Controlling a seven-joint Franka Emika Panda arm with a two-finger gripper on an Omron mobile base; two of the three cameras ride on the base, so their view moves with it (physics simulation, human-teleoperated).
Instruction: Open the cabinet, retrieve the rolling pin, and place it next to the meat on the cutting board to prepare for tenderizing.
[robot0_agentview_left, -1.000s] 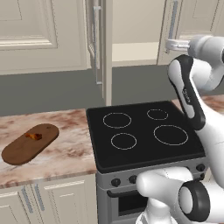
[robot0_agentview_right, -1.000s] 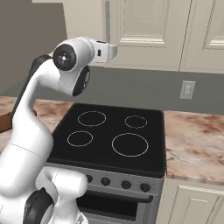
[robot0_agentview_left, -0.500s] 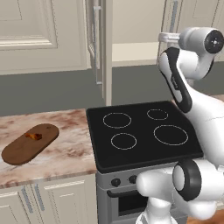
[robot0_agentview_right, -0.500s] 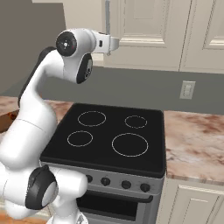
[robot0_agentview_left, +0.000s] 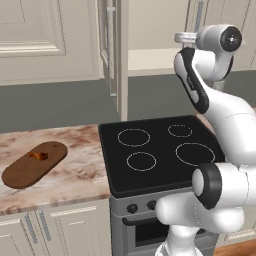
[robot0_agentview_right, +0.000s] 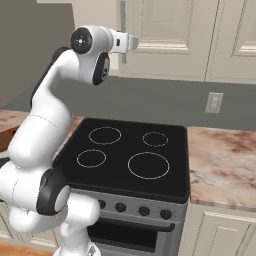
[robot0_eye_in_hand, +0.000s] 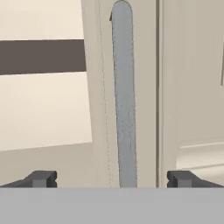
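Before the cabinet (robot0_eye_in_hand: 144, 65) handle (robot0_eye_in_hand: 124, 100), the raised pincer (robot0_eye_in_hand: 111, 178) gapes wide.

The cabinet (robot0_agentview_left: 150, 35) is a tall cream wall unit with raised-panel doors and long grey bar handles. Its left door (robot0_agentview_left: 122, 55) stands swung out, edge-on to the left base camera, baring a plain cream shelf (robot0_agentview_left: 152, 62) inside. In the hand view, one grey handle (robot0_eye_in_hand: 124, 96) runs upright up the middle of a cream door stile, with the dark gap of the opening at 10 o'clock. The cutting board (robot0_agentview_left: 34, 164), a dark brown oval with rounded ends, lies flat on the marbled tabletop (robot0_agentview_left: 75, 175), slanting toward 2 o'clock. The meat (robot0_agentview_left: 39, 155), a small reddish-orange lump, sits on the board's upper half.
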